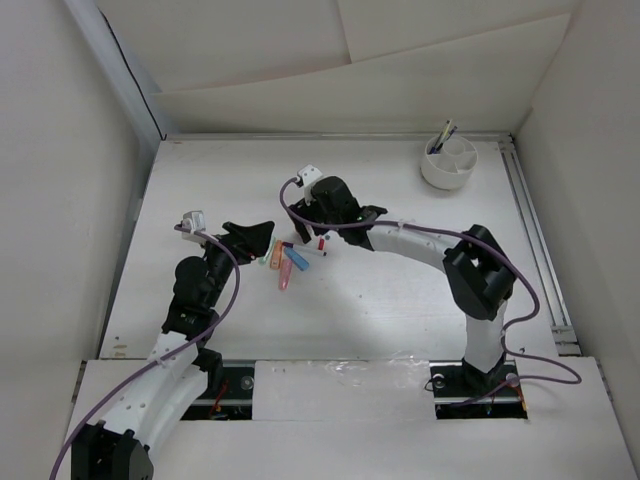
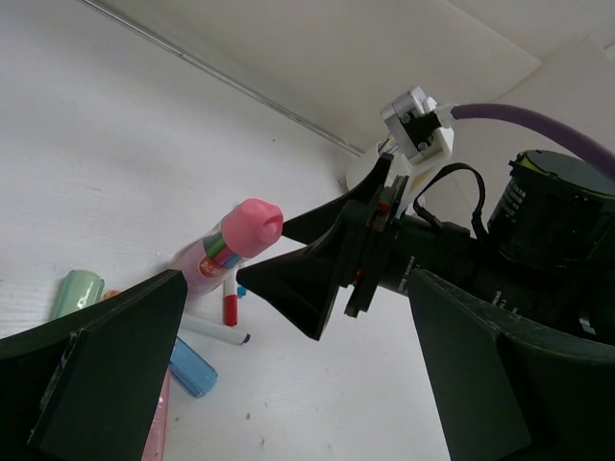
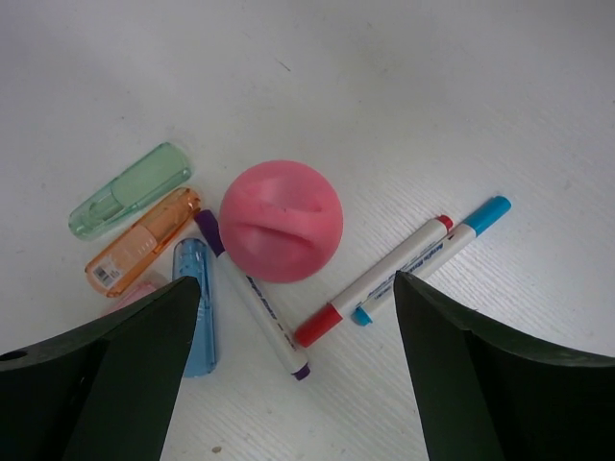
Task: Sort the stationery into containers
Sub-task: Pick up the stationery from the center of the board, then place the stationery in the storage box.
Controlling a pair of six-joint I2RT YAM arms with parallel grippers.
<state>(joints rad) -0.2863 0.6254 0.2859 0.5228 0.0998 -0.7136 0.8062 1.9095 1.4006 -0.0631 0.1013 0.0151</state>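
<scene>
The right gripper (image 3: pixel 296 286) stood spread over the upright bottle (image 3: pixel 281 233); the sound move was to centre on its body, clear of the pens (image 3: pixel 384 274), before closing.

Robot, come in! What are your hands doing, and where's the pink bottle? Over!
Right gripper open, over standing pink-capped bottle. Left gripper open, close by. Pens, highlighters crowd bottle's base. White cup far off.

Right pincer (image 3: pixel 298 376) is hanging wide over the pink-capped bottle (image 3: pixel 281 233). Highlighters (image 3: pixel 142 240) are crowding the bottle's left-arm side, and pens (image 3: pixel 375 281) are lying close opposite. Left pincer (image 1: pixel 258 238) is sitting just beside, probably blocking that flank. Table (image 1: pixel 400 300) toward the cup (image 1: pixel 449 172) is lying bare.
</scene>
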